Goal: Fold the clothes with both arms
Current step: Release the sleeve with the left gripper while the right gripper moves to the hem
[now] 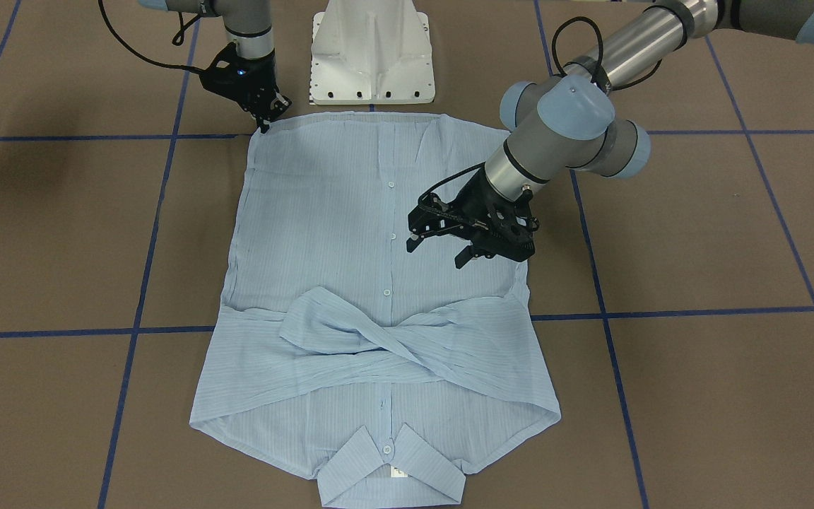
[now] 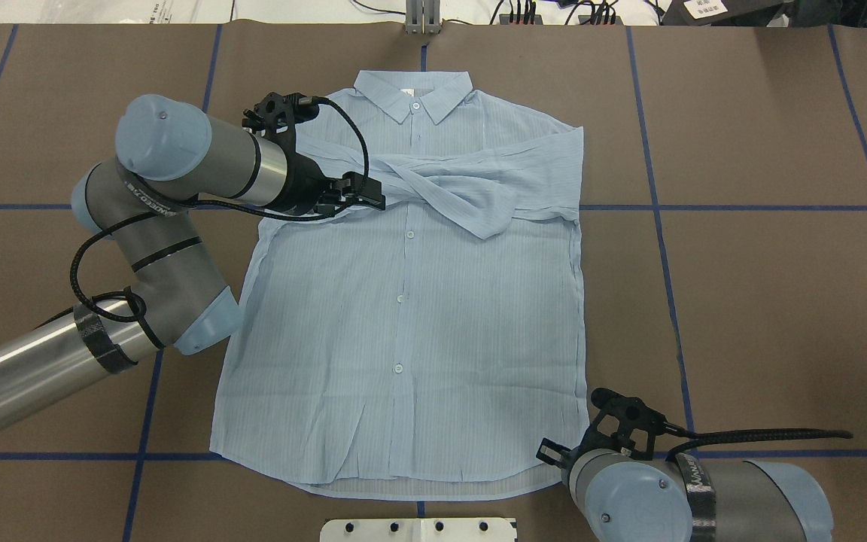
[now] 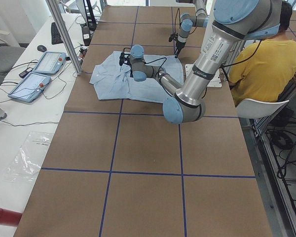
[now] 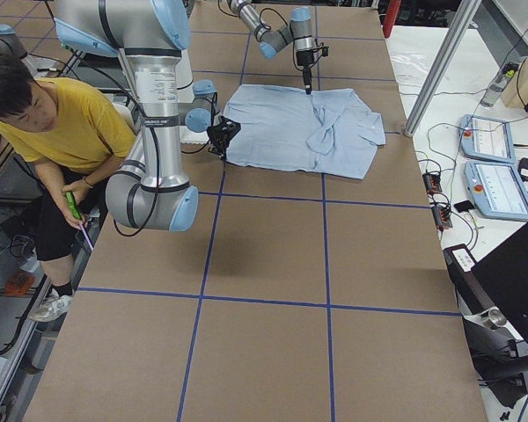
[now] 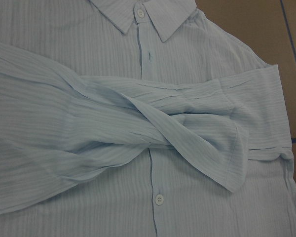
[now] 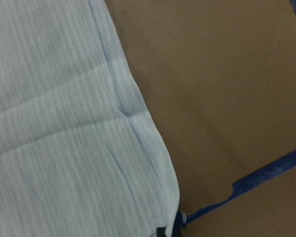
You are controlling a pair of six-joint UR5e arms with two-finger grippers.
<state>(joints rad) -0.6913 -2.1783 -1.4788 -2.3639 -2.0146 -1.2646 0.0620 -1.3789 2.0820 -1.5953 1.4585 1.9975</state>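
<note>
The light-blue striped shirt [image 1: 322,226] lies flat on the table, buttons up, with its collar [image 2: 412,94] away from the robot. Both sleeves [image 1: 379,339] are folded across the chest and cross each other; they also fill the left wrist view [image 5: 138,123]. My left gripper [image 1: 437,252] is open and empty, hovering over the shirt body just hem-side of the crossed sleeves, on the robot's left. My right gripper [image 1: 263,127] sits at the hem corner on the robot's right, its fingers closed to a point on the shirt's corner [image 6: 170,212].
The white pedestal base [image 1: 372,56] stands just behind the hem. Blue tape lines [image 1: 697,311] cross the brown table. A person in yellow [image 3: 259,64] sits beside the robot. Control tablets [image 3: 39,69] and a metal post [image 3: 66,37] are beyond the collar end.
</note>
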